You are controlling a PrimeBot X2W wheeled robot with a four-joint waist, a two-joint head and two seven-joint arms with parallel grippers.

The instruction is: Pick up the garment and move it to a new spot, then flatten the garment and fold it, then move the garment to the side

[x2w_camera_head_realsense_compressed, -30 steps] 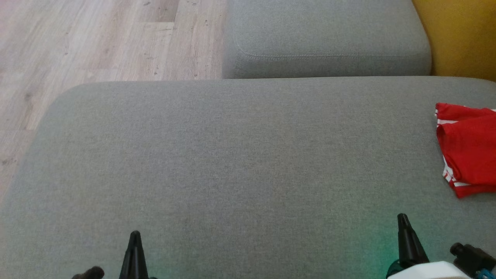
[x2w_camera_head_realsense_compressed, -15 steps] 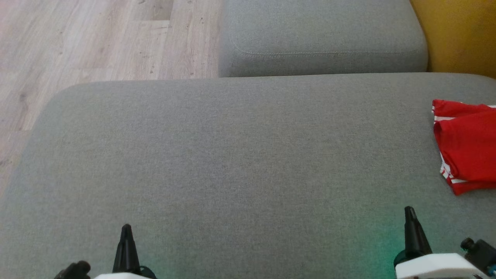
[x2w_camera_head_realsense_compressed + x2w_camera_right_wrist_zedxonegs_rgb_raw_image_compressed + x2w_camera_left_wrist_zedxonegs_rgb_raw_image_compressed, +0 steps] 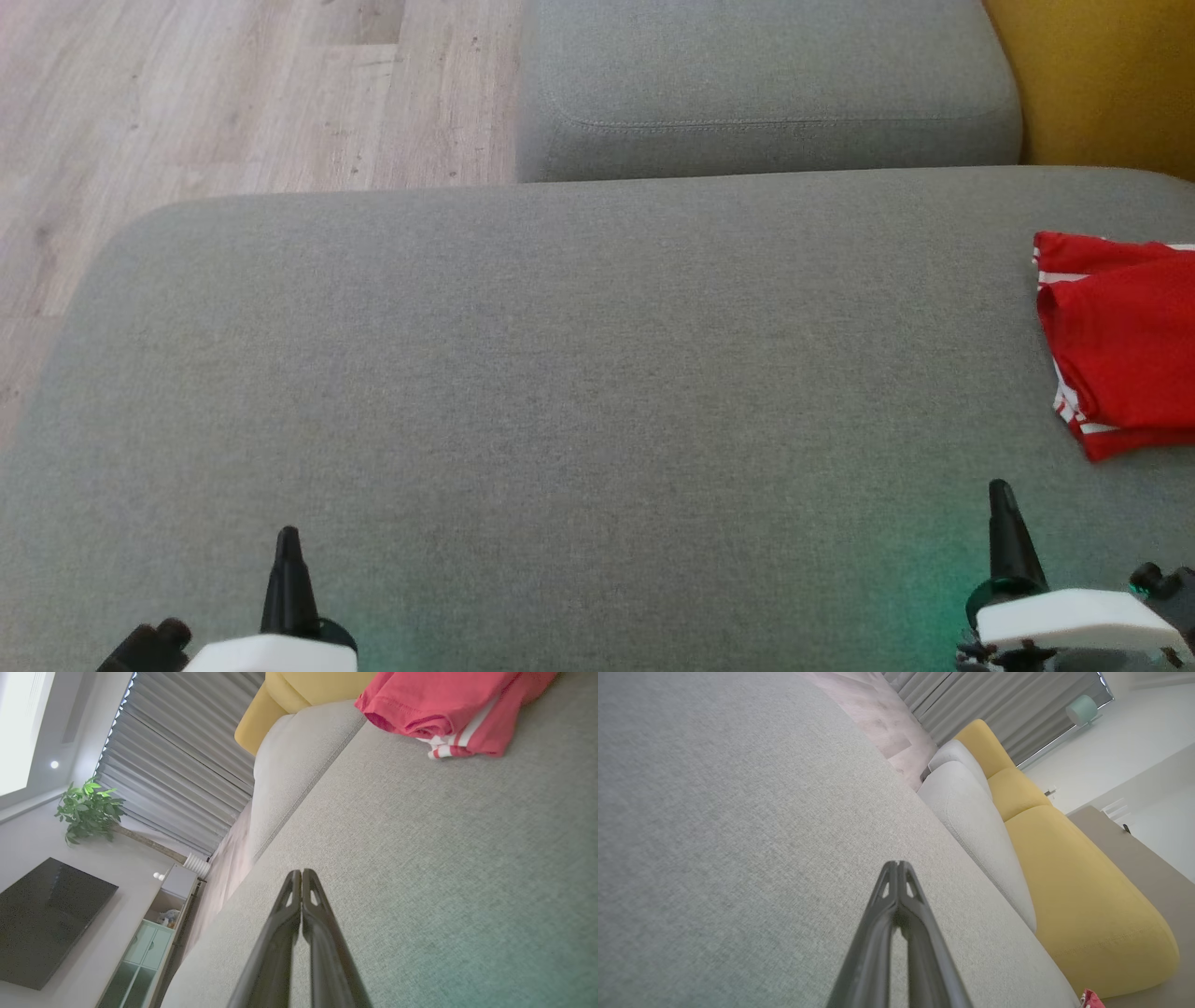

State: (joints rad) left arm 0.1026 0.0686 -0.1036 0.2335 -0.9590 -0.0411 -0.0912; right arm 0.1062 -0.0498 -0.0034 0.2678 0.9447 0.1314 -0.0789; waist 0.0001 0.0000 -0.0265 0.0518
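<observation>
red garment lying at the right edge of the grey sofa seat
left pincer and right pincer are both clenched on nothing, over the seat's near edge; the garment lies beyond the right one, apart from it.
</observation>
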